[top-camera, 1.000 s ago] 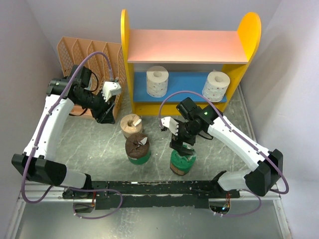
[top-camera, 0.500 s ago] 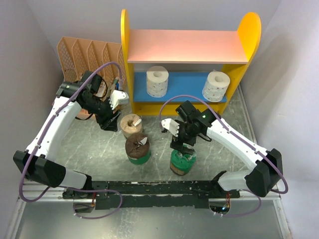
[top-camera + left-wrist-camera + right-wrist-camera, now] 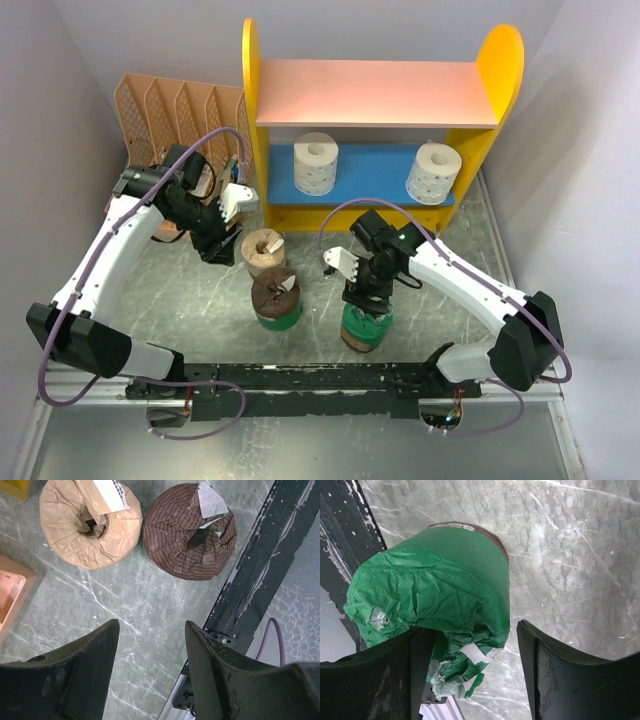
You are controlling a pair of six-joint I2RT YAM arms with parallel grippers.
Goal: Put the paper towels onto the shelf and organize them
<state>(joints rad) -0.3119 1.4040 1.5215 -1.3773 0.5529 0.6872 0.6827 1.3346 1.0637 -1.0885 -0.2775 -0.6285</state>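
Note:
Two white paper towels (image 3: 316, 163) (image 3: 433, 172) stand on the blue lower board of the shelf (image 3: 380, 92). On the table stand a tan roll (image 3: 263, 251) (image 3: 90, 525) and a brown roll in green wrap (image 3: 276, 298) (image 3: 190, 532). My left gripper (image 3: 222, 250) (image 3: 152, 627) hangs open just left of the tan roll, nothing between its fingers. My right gripper (image 3: 365, 300) (image 3: 475, 627) straddles the loose wrap on top of a second green-wrapped roll (image 3: 365, 328) (image 3: 440, 590). Its left finger touches the wrap, and a gap shows at the right finger.
A peach slotted organizer (image 3: 180, 110) stands left of the shelf, close behind my left arm. The black base rail (image 3: 320, 378) (image 3: 260, 565) runs along the near edge, right beside the two green-wrapped rolls. Walls close in on both sides.
My left arm has come down slightly and stopped beside the tan roll. My right gripper has narrowed its jaws around the loose wrap on top of the green-wrapped roll.

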